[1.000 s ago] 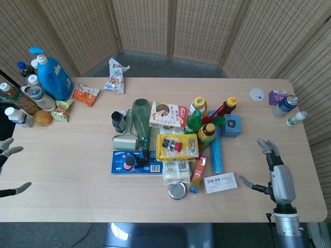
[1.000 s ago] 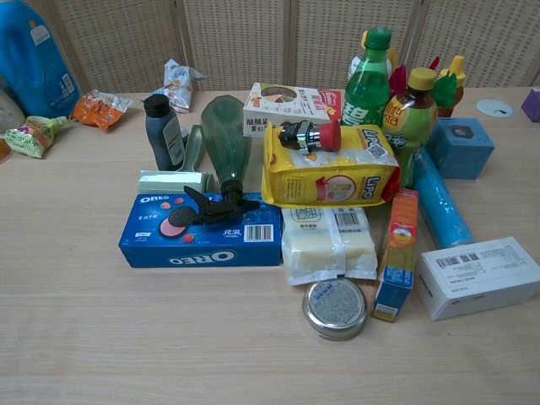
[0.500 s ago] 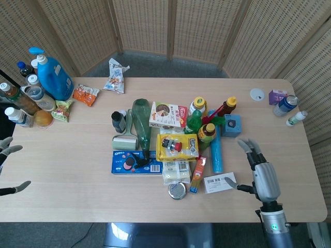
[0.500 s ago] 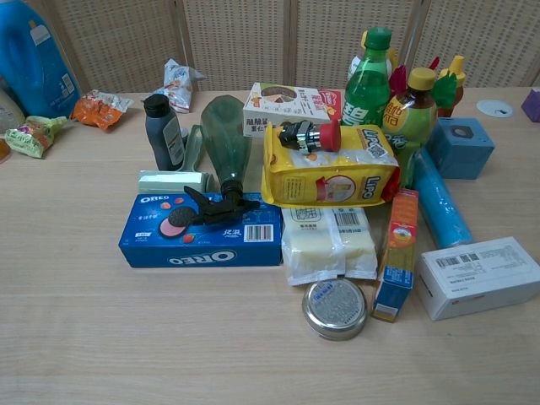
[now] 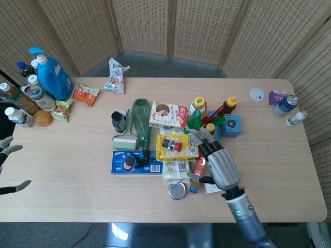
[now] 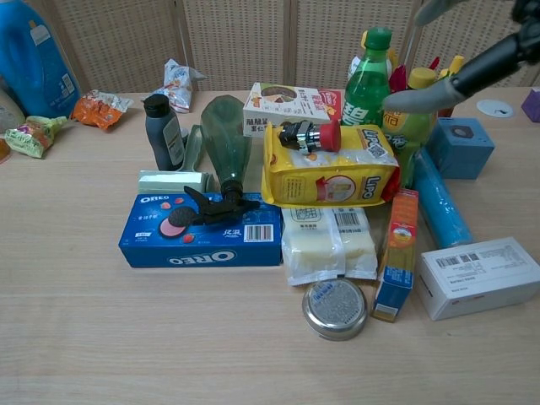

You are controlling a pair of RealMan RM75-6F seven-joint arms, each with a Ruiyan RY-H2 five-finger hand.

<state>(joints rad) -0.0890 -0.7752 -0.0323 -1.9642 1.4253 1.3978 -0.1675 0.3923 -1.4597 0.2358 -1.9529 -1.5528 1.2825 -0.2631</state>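
Right hand swings in over the pile

Since a second ago the right hand [image 5: 220, 164] has moved from the lower right edge of the bench [image 5: 67, 196] to mid-frame, fingers [image 6: 422, 94] spread and empty, above the orange-capped bottle [image 6: 407, 118]; the left hand [image 5: 7, 166] stays open at the far left.
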